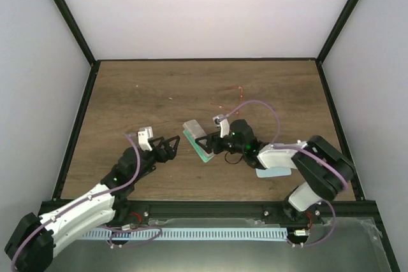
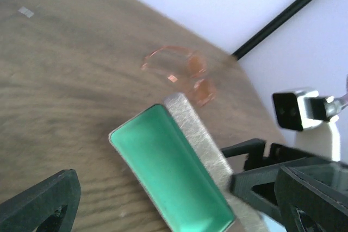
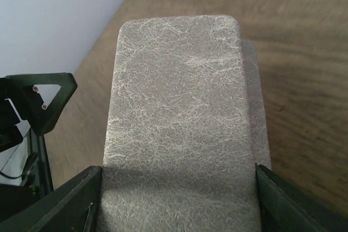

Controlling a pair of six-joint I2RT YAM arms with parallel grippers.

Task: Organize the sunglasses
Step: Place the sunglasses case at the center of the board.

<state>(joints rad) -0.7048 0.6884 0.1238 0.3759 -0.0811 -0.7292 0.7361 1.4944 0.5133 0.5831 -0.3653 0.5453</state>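
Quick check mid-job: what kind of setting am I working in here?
Probably a lab test cell rather than a home: plain white wall panels held in a black frame enclose a bare wood-grain table.

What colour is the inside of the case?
The case lining is green; left wrist view shows it best.

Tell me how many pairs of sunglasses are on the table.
1. The sunglasses lie on the table just beyond the open case; the case itself holds none.
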